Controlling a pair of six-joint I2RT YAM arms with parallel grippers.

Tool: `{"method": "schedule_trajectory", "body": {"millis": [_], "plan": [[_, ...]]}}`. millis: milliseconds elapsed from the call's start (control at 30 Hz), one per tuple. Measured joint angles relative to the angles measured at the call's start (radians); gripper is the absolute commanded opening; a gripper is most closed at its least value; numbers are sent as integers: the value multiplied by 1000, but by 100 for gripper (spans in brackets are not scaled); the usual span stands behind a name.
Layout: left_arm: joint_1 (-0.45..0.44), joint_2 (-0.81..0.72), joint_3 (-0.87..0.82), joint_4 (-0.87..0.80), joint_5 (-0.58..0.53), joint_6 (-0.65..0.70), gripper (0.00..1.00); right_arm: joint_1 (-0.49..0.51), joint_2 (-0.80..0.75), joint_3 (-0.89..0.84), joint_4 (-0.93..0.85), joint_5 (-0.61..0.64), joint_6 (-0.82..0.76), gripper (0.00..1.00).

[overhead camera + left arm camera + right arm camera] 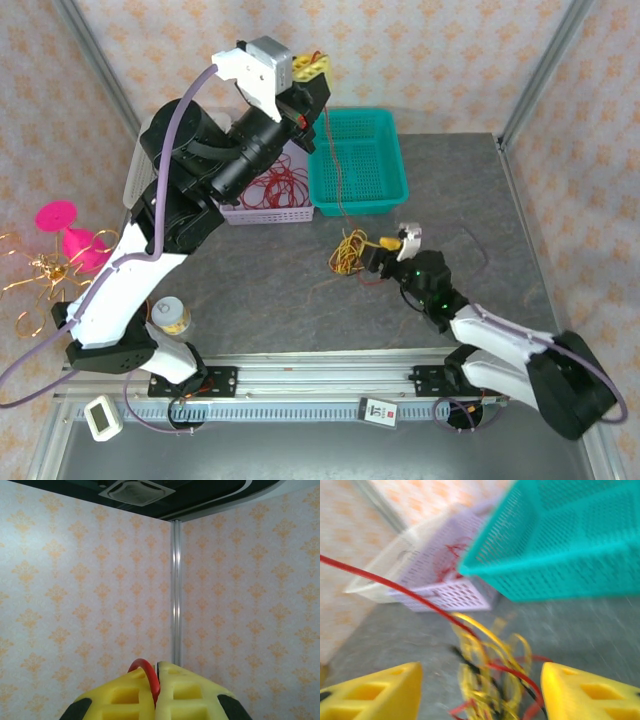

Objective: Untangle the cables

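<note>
Left gripper (156, 675) raised high, jaws pinched on red cable (144, 666). The strand runs down to the red-yellow cable bundle (350, 252) on the table (250, 290), just before the teal basket (358, 203). Right gripper (393, 243) wide open, straddling bundle. Best: clamp low on yellow loops, hold firm, draw red out slowly, watch for snags.

I see cables (349, 253): loose yellow-red tangle lying on desk (260, 290), one red strand stretched taut upward from it.
</note>
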Motion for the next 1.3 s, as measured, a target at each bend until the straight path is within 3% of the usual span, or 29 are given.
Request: {"method": "schedule_trajectory", "body": {"millis": [133,267,567,667,767,867,967,1033,1167,1300], "plan": [[0,-2,-26,-1,27,-9,0,0,-56,142,-57,-110,-126,77],[0,-2,-44,-2,50,-16,0,0,60,265,-66,-190,-240,76],[0,-31,-45,-7,76,-33,0,-9,437,347,20,-82,-300,62],[0,-50,-45,-7,92,-35,0,-9,520,364,85,-63,-274,54],[0,-60,-45,-7,107,-36,0,-9,562,367,140,-42,-239,39],[0,-65,-45,-8,115,-35,0,-9,562,367,176,-29,-211,20],[0,-84,-73,0,85,-33,0,-9,528,367,179,-18,-187,10],[0,-138,-171,27,30,-35,9,-9,478,367,156,-16,-184,7],[0,-321,-492,77,-75,-77,45,-9,345,364,92,-6,-197,1],[0,-526,-848,76,-175,-179,69,-9,215,332,29,33,-231,0]]}}
